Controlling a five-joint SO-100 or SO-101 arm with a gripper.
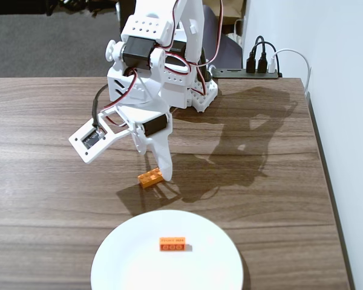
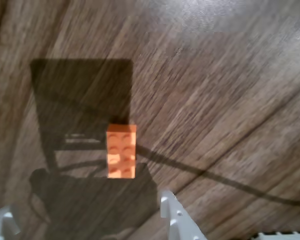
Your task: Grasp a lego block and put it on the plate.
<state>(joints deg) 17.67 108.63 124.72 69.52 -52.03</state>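
Fingertips of white printed plastic poke up from the bottom edge of the wrist view, one at the far left corner, one right of centre, so my claw is spread wide and holding nothing. Between and just ahead of those tips lies the lego block: light orange, rectangular, studs up, long axis pointing away from me, flat on the table. It sits inside my own shadow, which suggests I am poised above it for a straddling grasp; the jaws look set to close across its short sides. In the fixed view my claw hangs near the block, one finger tip close beside it; contact I cannot confirm. Table surface is dark wood grain, matte, streaked. Further out, at the near edge, sits the plate, round, glossy white, already carrying a second orange brick with a darker face and round hollows.
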